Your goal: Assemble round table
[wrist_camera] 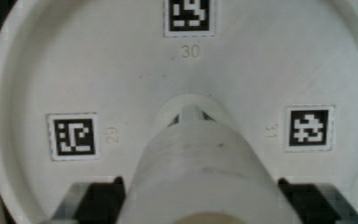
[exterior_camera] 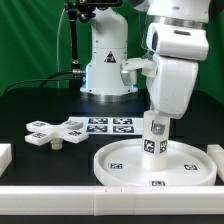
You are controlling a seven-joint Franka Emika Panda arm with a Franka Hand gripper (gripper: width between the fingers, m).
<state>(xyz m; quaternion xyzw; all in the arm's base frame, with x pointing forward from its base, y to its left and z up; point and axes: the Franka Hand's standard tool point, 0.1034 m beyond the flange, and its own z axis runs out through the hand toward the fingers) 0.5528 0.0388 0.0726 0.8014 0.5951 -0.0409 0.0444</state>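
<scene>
The large round rimmed disc point(exterior_camera: 150, 166) lies flat on the black table at the front of the exterior view; it fills the wrist view point(wrist_camera: 87, 80) with its tags showing. My gripper point(exterior_camera: 155, 122) is shut on the short thick cylinder point(exterior_camera: 155, 137) and holds it upright over the middle of the disc, its lower end at or just above the disc's surface. In the wrist view the cylinder point(wrist_camera: 197, 160) sits between my two dark fingers point(wrist_camera: 101, 200). The cross-shaped piece point(exterior_camera: 58, 131) stands raised on its short stem on the table toward the exterior view's left.
The marker board point(exterior_camera: 112, 125) lies on the table behind the disc. The arm's white base point(exterior_camera: 108, 60) stands at the back. White blocks sit at the table's front and left edges point(exterior_camera: 5, 155), with another at the exterior view's right point(exterior_camera: 217, 150).
</scene>
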